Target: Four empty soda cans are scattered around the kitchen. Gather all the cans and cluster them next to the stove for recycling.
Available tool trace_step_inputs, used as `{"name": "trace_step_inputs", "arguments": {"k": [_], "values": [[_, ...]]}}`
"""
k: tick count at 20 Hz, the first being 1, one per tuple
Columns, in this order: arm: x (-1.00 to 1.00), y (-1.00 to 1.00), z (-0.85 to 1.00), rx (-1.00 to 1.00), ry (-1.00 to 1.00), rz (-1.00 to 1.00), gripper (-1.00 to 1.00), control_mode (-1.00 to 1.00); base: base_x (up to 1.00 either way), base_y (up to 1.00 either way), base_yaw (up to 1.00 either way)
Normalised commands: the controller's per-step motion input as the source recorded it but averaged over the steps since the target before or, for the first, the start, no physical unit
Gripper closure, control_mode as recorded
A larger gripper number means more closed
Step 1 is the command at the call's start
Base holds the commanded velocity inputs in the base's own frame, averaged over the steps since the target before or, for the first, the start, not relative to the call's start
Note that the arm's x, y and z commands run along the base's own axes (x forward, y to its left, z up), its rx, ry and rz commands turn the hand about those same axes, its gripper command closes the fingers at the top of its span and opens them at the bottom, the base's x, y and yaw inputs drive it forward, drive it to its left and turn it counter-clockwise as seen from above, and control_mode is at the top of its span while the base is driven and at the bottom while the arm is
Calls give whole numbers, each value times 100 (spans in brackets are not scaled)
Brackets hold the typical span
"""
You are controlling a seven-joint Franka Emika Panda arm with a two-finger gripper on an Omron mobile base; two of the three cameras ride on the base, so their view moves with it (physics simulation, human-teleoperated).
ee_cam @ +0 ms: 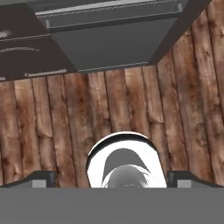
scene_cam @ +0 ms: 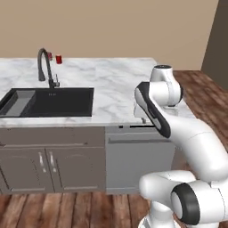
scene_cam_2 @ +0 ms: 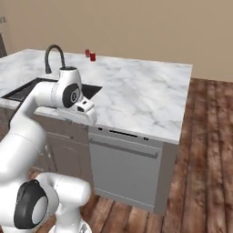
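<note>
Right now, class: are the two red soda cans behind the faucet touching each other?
Apart. In the left base view the two red soda cans stand with a strip of beige wall between them, behind the faucet.

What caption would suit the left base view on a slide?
White robot arm folded before a marble island counter, two red soda cans beyond the faucet.

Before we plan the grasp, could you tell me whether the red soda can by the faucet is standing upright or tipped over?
Upright: the red soda can stands on end on the marble counter behind the faucet.

two soda cans (scene_cam: 58,59) – counter's (scene_cam: 116,84) far edge, behind faucet (scene_cam: 46,67) | sink (scene_cam: 49,102) – left of dishwasher (scene_cam: 138,160)
</note>
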Motion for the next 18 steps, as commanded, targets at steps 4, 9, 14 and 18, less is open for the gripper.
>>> {"name": "trace_step_inputs", "arguments": {"k": [4, 9, 14, 18], "values": [[0, 0, 0, 0, 0, 0, -100, 100, 22, -100, 0], [0, 0, 0, 0, 0, 0, -100, 100, 12, -100, 0], [0, 0, 0, 0, 0, 0, -100, 100, 29, -98, 0], [0, 0, 0, 0, 0, 0, -100, 100, 48, -94, 0]]}}
